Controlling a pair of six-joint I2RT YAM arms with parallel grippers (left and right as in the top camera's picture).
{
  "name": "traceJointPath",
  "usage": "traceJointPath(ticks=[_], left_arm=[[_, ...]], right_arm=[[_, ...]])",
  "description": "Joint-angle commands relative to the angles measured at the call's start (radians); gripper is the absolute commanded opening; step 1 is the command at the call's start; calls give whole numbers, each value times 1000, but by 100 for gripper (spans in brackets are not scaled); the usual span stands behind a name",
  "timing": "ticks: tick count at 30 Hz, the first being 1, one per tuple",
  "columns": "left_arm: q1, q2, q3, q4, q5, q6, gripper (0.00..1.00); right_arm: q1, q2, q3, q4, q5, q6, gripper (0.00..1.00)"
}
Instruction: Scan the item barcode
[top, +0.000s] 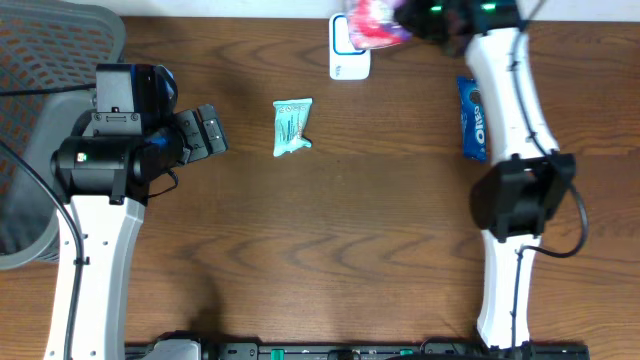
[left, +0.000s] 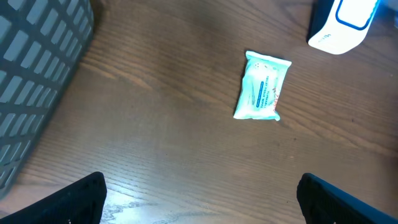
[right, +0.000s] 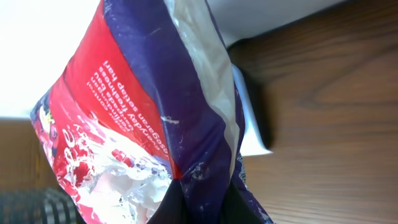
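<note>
Right tool (top: 408, 22): clamped on one end of the red-and-purple bag (right: 137, 112), the item under scan. Location: held above the white scanner (top: 348, 62) at the far edge of the desk (top: 380, 230), presumably so a printed face meets the reader window. Bag lettering: white on red, inverted in the wrist view, not legible. Blue packet (top: 472, 118): right of centre, flat on the desk, marked "OREO". Teal pouch (top: 292, 127): mid-desk, print too small to read. Left tool (top: 205, 132): jaws wide apart, empty, left of the pouch, likely on standby. Grey mesh basket (top: 30, 150): at the left edge.
</note>
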Motion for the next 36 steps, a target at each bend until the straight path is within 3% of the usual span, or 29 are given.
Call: traceJointPath(ticks=[1, 6, 18, 22, 27, 32, 36], left_arm=[[3, -2, 1, -2, -5, -2, 98], [3, -2, 1, -2, -5, -2, 98], [3, -2, 1, -3, -5, -2, 98], [3, -2, 1, -2, -5, -2, 98], [3, -2, 1, -2, -5, -1, 98], [3, -2, 1, -2, -5, -2, 98], [3, -2, 1, -2, -5, -2, 98]], right_arm=[[67, 31, 4, 54, 169, 146, 1], [111, 101, 4, 90, 173, 262, 1], [55, 121, 5, 88, 158, 172, 1], [3, 40, 6, 96, 168, 64, 1], [-129, -87, 6, -47, 301, -8, 1], [-297, -122, 5, -268, 505, -211, 1], [-421, -95, 5, -361, 512, -393, 1]])
